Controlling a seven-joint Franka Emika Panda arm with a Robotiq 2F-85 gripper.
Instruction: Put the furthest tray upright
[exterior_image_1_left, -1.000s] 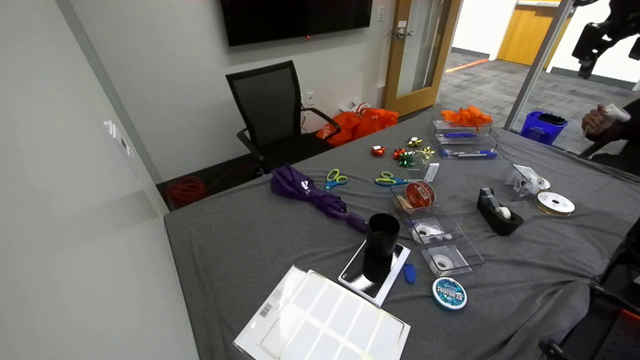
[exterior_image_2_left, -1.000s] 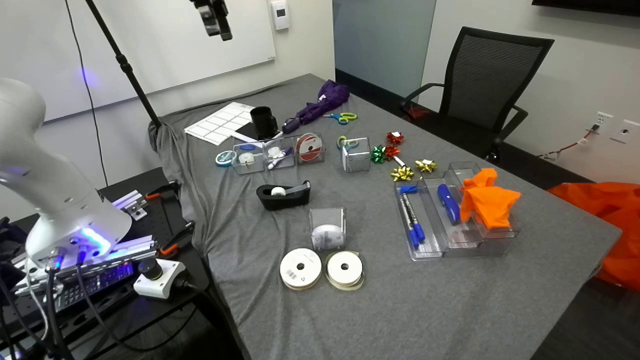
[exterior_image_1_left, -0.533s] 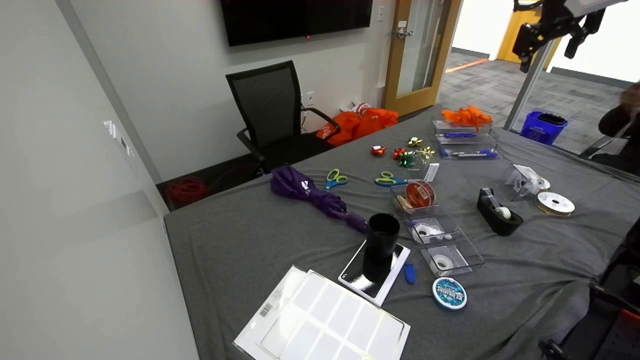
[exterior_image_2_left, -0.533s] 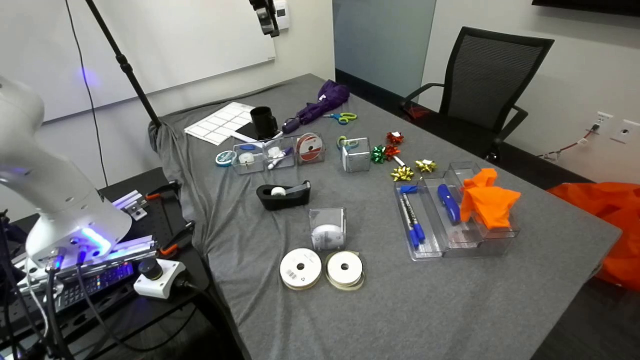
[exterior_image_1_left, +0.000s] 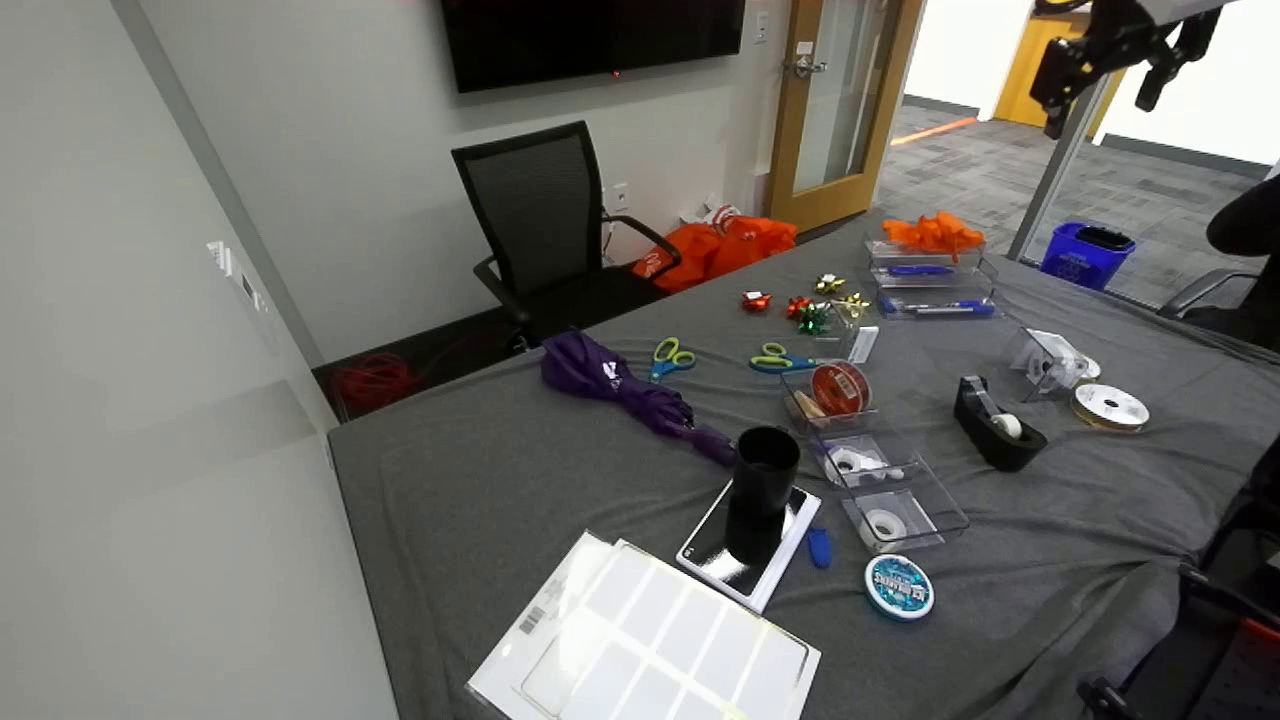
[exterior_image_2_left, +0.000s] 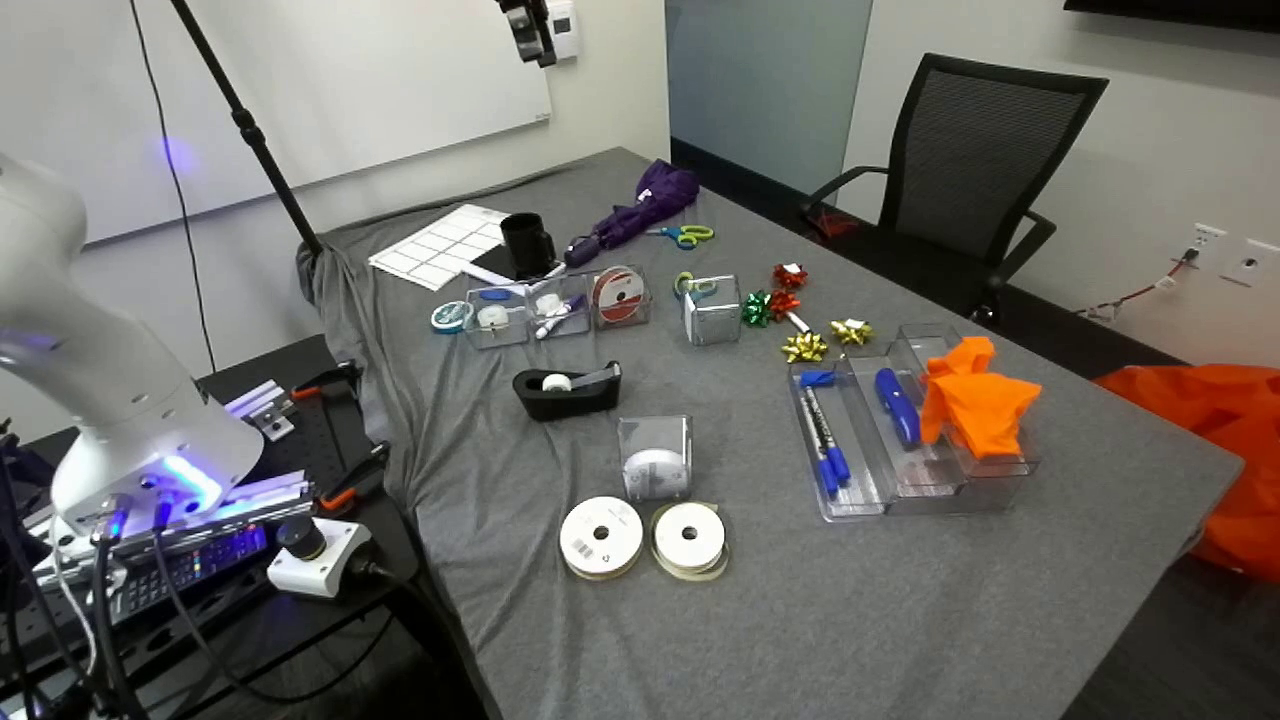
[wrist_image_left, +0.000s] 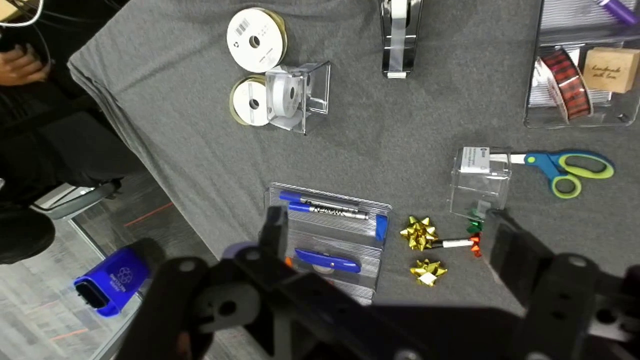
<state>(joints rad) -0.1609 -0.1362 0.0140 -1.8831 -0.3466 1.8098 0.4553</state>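
Right of center in the wrist view, on the grey cloth (wrist_image_left: 395, 137): small clear tray (wrist_image_left: 481, 186), white label (wrist_image_left: 475, 160) on one face, taken here as the task's own; cannot tell for certain the furthest of the trays, nor the direction of its open side. Just beside its right wall, blue-and-lime scissors (wrist_image_left: 547, 164). Near its lower edge, a green bow (wrist_image_left: 474, 227), partly hidden; to the left of that, two gold bows (wrist_image_left: 419, 234), with a marker (wrist_image_left: 456, 243) just beside the upper one.

Well above the cloth and apart from every tray, the gripper (exterior_image_1_left: 1100, 113), jaws spread wide; in both exterior views, at the top of the frame.

At right in an exterior view, a tiered clear tray (exterior_image_2_left: 930, 502): blue-capped markers (exterior_image_2_left: 838, 466) in its left compartment, a blue tool (exterior_image_2_left: 898, 407) in the middle one, orange cloth (exterior_image_2_left: 978, 405) over the right. Near the center, a second small tray (exterior_image_2_left: 656, 435), white disc (exterior_image_2_left: 655, 472) visible through its plastic; just below, two ribbon spools (exterior_image_2_left: 583, 548); above, a black tape dispenser (exterior_image_2_left: 568, 402). Higher in the frame, a three-compartment tray (exterior_image_2_left: 500, 338), red ribbon roll (exterior_image_2_left: 620, 297) in its right compartment. Behind it, a black mug (exterior_image_2_left: 525, 245) upright on a flat box (exterior_image_2_left: 490, 262), white sheets (exterior_image_2_left: 440, 245) to the left, a purple umbrella (exterior_image_2_left: 645, 215) to the right. At left edge, white robot arm (exterior_image_2_left: 120, 350); at upper right, black chair (exterior_image_2_left: 985, 160); at right edge, orange bag (exterior_image_2_left: 1200, 450).
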